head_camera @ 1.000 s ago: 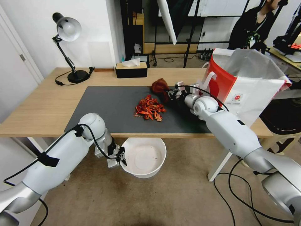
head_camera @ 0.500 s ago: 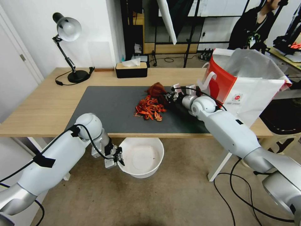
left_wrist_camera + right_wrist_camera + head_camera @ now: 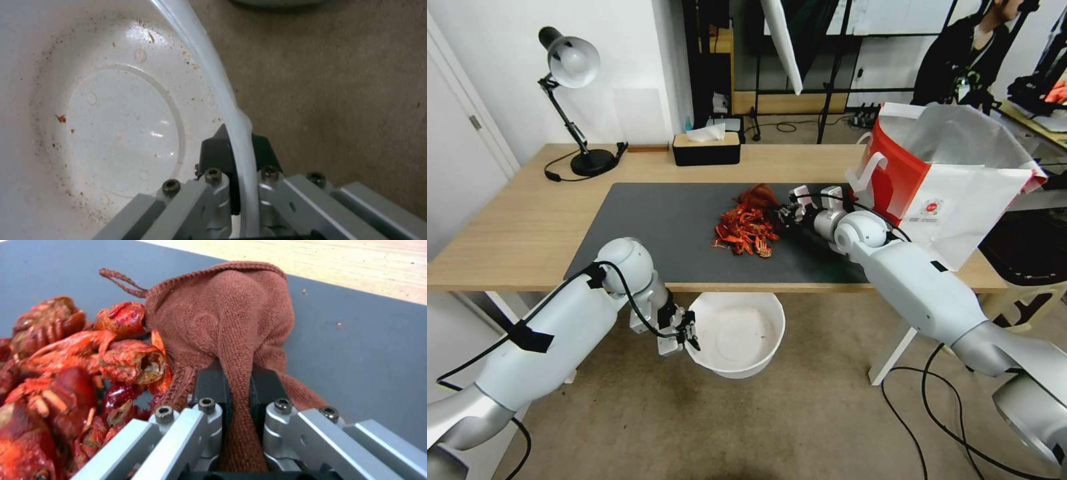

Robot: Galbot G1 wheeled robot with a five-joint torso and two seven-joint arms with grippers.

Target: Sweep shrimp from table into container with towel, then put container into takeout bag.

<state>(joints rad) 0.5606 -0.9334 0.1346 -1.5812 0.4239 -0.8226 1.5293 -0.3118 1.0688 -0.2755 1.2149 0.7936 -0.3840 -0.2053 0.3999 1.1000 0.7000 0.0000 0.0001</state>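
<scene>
A desk lamp [image 3: 570, 63] and a black tissue box [image 3: 706, 149] stand along the far edge.

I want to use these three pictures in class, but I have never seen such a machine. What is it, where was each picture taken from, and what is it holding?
It is a two-armed robot. The wide picture comes from a camera on its head; the close-ups come from cameras on each wrist. The left gripper holds a white bowl by its rim, below the table edge. The right gripper pinches a rust-red towel, which touches a pile of red shrimp on the grey mat. A paper bag, lamp and tissue box also stand on the table.
</scene>
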